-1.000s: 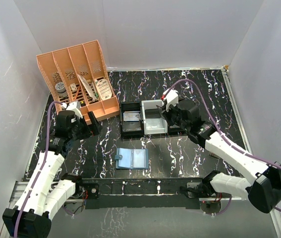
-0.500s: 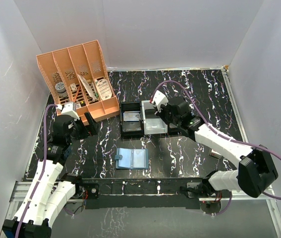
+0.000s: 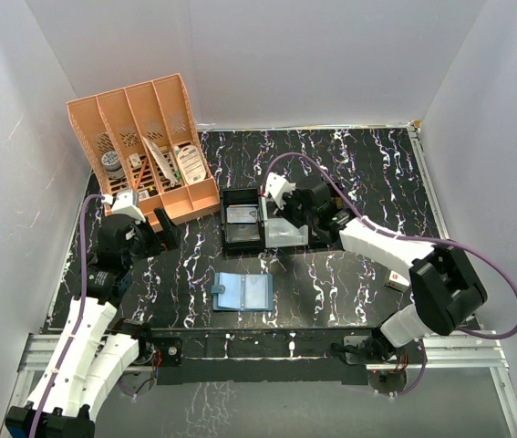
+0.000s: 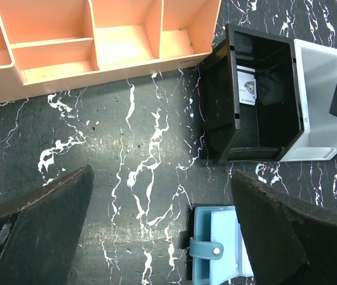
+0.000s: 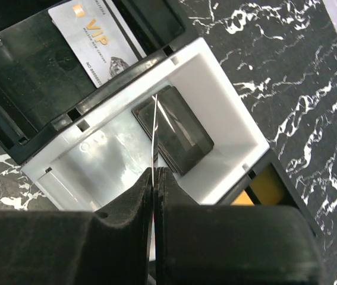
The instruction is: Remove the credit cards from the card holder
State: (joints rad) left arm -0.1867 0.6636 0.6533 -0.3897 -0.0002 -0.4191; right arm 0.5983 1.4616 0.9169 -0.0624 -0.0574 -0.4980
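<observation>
Evidently the right tool [image 5: 154,172], clamped on a thin plastic credit card [image 5: 154,130] held edge-on over the white rectangular plastic tray [image 5: 223,102], needed lowering before release, while the teal-blue soft card holder [image 3: 244,293] lay open on the tabletop.

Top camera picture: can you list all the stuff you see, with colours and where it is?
table: one, black with white veins, under everything
organizer: one, orange, far left corner
white tray: one, white, middle of table
black trays: two, black, either side of the white tray
credit cards: four; silver one in the black tray nearer the organizer, dark one in the white tray, gold-yellow one in the other black tray, one edge-on, colour unclear, pinched above the white tray
card holder: one, blue, lying open, near edge
small box: one, white with red mark, right side
left tool: one, black, open, empty, near the organizer
right tool: one, black, shut on the edge-on card
</observation>
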